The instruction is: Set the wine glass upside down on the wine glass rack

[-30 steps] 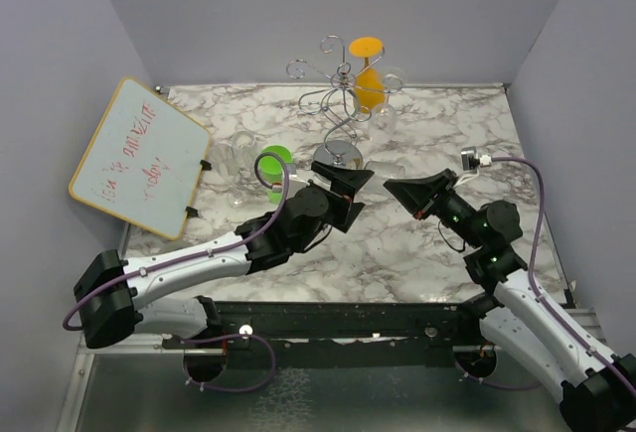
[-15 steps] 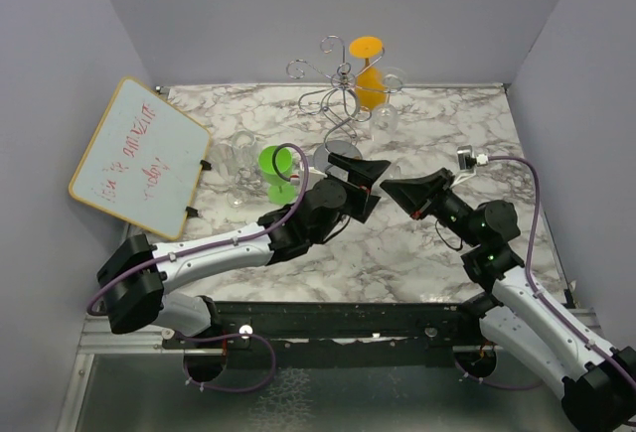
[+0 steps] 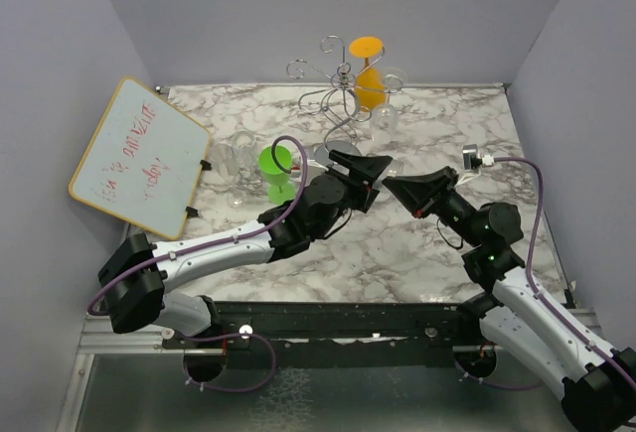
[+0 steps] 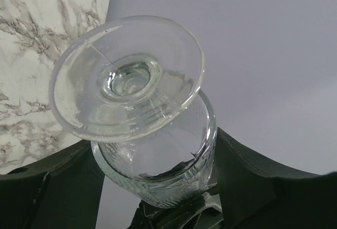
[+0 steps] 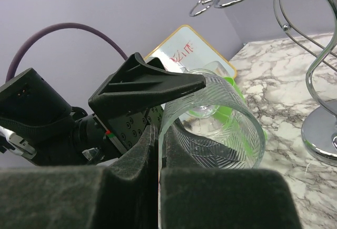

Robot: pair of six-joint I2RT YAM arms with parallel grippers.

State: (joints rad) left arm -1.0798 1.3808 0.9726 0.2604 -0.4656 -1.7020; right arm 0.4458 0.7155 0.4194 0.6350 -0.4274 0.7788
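Top external view: my two arms meet just in front of the round base of the rack, on its near side. Between them is the clear wine glass, off the surface and tipped on a slant, not on the rack.

My right tool is clamped on the glass. Its two fingers are pressed together with the thin ribbed wall of the bowl's rim pinched between them, as the right wrist view shows plainly.

My left tool comes in from the rack's near left side. Its fingers stand apart, one on each side of the bowl. In the left wrist view the glass's round foot faces the camera and overlaps the bowl, which sits low between the dark fingers. They lie close against the glass, and they are pressing on it.

An orange glass hangs upside down from the far right of the rack. A green glass stands to the left of the rack's base, and a whiteboard leans well off to the rack's left.
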